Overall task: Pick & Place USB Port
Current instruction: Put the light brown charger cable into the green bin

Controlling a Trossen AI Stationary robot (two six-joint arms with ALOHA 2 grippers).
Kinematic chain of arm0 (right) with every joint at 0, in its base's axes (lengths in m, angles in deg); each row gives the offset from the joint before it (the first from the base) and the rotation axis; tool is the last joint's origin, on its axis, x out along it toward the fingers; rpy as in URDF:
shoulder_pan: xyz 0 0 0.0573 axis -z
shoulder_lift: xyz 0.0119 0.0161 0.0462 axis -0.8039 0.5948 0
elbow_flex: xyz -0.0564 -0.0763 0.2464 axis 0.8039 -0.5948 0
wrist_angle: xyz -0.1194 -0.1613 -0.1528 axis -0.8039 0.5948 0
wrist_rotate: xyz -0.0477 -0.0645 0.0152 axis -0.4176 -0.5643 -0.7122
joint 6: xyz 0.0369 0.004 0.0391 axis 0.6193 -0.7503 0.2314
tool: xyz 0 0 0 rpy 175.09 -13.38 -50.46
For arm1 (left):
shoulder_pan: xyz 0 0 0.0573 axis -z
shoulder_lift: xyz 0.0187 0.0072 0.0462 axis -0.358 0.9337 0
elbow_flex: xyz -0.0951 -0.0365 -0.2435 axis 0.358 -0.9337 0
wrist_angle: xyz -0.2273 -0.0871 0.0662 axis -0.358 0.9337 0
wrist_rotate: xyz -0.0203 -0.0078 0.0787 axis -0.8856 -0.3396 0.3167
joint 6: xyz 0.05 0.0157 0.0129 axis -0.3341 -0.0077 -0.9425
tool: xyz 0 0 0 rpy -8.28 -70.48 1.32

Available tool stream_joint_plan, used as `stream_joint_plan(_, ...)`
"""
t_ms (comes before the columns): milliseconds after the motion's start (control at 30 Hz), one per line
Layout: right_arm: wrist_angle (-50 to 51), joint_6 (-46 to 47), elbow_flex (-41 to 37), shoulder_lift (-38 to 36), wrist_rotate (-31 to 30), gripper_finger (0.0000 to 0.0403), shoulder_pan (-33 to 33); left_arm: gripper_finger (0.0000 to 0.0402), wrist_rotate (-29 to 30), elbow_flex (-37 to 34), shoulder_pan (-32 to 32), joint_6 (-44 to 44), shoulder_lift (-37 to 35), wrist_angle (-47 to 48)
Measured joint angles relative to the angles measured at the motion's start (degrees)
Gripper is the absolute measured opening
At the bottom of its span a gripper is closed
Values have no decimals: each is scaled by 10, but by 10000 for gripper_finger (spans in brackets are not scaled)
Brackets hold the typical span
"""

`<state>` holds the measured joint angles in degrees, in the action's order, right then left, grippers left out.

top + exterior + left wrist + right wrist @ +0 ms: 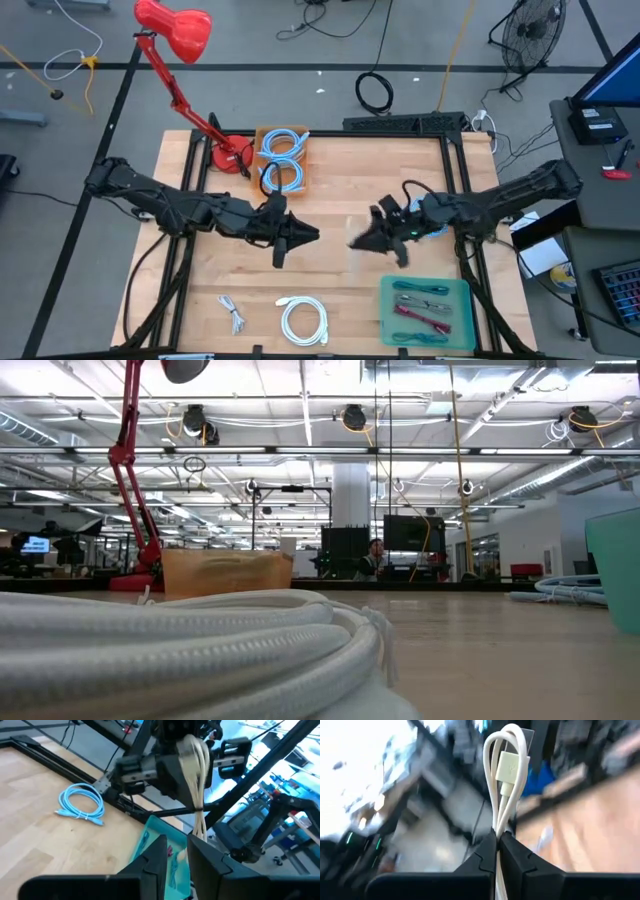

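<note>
Cable, white and folded into a small bundle with a USB plug (507,767), is hanging pinched in the right tool (498,840), whose two dark fingers are pressing together on its strands. Seen from above, that right tool (368,238) is sitting near the middle of the light wooden bench (330,190), raised off the surface as far as the left wrist view shows. The left tool (300,237) is facing it from the nine o'clock side, close by but apart; its fingers (155,860) are standing spread with a gap between them, holding nothing.

At about five o'clock on the bench, a teal plastic tray (462,290) is holding red and teal leads. A coiled white cable (304,320) is lying at six o'clock, and a smaller white cable bundle (232,314) at seven o'clock. An orange plastic bin (260,135) with coiled light blue cables is sitting at eleven o'clock, beside the base of a red desk lamp (175,30). A loose light blue cable coil (80,804) is lying on the bench near the right arm.
</note>
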<state>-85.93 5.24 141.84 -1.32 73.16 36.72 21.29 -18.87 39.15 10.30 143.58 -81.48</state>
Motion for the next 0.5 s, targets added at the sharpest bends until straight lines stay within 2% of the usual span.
stream_joint_plan(133, 210, 57, 0, -67, 97, 1, -41, 80, 1, 0, -1, 7, -2, 22)
stream_joint_plan(267, 425, 144, 0, -103, 114, 1, -122, 81, 1, 0, -1, 20, -2, 46)
stream_joint_plan(367, 501, 205, 0, -97, 113, 1, -179, 81, 2, 0, -4, 30, -2, 71)
stream_joint_plan(500, 531, 239, 0, -46, 127, 1, -235, 81, 2, 0, -12, 38, -2, 91)
